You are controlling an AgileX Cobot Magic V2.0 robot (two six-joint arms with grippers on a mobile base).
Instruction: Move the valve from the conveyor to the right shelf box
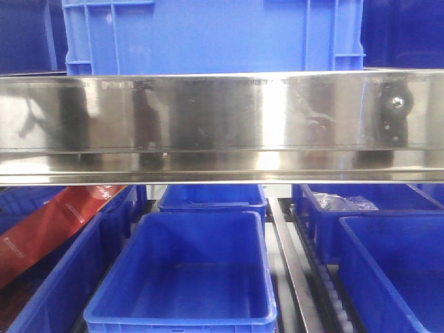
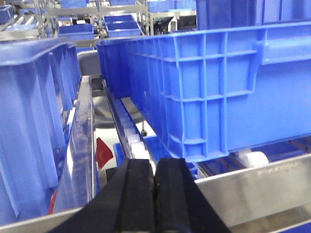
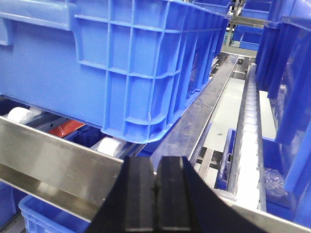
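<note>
The valve and the conveyor are out of view in every frame. My left gripper (image 2: 155, 167) is shut, its black pads pressed together with nothing between them, and it hangs just above a steel shelf rail (image 2: 257, 187). My right gripper (image 3: 155, 165) is shut and empty too, over the same kind of rail (image 3: 53, 165). In the front view, blue shelf boxes sit on the lower level; the one at the right (image 1: 395, 270) is open-topped and only partly in frame. Neither gripper shows in the front view.
A shiny steel shelf beam (image 1: 222, 128) crosses the front view, with a large blue crate (image 1: 208, 35) on top. Below are a middle box (image 1: 187, 277), a red bag (image 1: 48, 229) at left and a clear plastic bag (image 1: 343, 202) at back right. White roller tracks (image 3: 250, 121) run between crates.
</note>
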